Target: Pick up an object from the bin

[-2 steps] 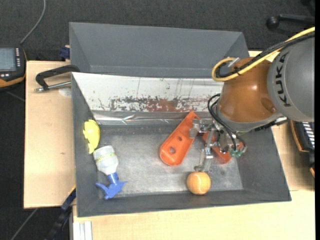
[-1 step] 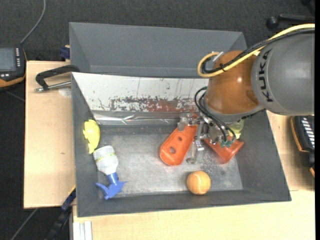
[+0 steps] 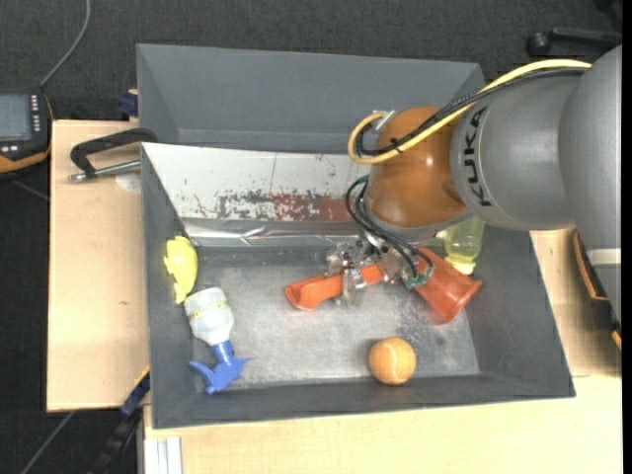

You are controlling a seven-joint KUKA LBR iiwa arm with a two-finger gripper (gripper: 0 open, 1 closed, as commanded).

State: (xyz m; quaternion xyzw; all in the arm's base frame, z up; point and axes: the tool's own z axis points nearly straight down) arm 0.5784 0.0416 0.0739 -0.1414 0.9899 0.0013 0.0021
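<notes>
Gripper sits right on the long orange piece mid-bin, can't tell if it's clamped yet, so I'd grip squarely before lifting.

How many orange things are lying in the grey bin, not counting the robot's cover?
3: a long flat orange plastic piece mid-bin, an orange-red plastic cup at the right, a round orange ball near the lower wall. The arm may hide more.

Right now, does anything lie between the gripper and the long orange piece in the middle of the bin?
Nothing visible does. The gripper sits directly over the long orange piece; the red cup lies off toward the arm, the orange ball near the front wall.
</notes>
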